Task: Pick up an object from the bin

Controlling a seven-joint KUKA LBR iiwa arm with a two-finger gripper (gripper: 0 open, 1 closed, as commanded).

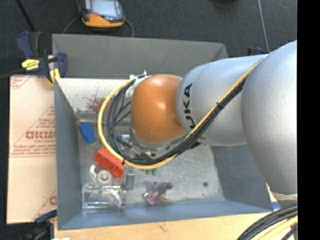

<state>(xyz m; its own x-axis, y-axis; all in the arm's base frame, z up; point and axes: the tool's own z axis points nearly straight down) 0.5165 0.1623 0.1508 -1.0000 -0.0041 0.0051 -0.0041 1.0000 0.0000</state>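
Arm low in grey bin (pixel 67 149), a little left of its middle.
Gripper (pixel 129 180) just beside red block (pixel 109 163); clear plastic piece (pixel 102 195) near. Open or closed: cannot tell, orange cover (pixel 152 109) hides it.

one camera looks down on the bin (pixel 140 56) from above, slightly sideways.

Arm (pixel 235 101) reaches from right, orange-covered wrist (pixel 152 109) down, end effector (pixel 130 177) beneath.
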